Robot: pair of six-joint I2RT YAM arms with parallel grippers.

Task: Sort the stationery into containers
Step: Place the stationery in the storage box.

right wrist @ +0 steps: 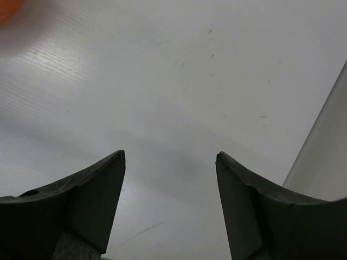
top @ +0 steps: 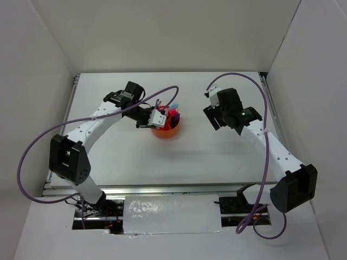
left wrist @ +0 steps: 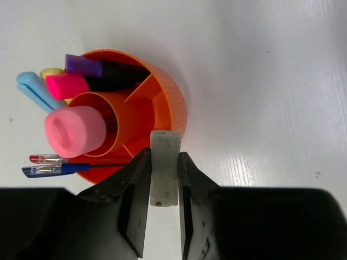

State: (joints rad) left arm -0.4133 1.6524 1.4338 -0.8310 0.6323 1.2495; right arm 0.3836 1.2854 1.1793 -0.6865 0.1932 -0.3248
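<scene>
my left claw is clamped on the small grey-white eraser block, one finger on each long side, with the block's far end poking out past the fingertips toward the rim of the round orange desk organizer; from the wrist view i can't tell whether the block touches that rim. the organizer sits on the white surface near the middle of the overhead view, just beside the left claw. its central cup holds the pink cylinder, which stands up out of it. the purple-black marker and the pink-black marker lean side by side in an outer compartment, with the yellow marker and the light blue pen next to them. the red pen and the thin blue pen stick out over the rim from another compartment. my right claw hangs well apart from the organizer, jaws spread wide over bare surface, gripping nothing.
</scene>
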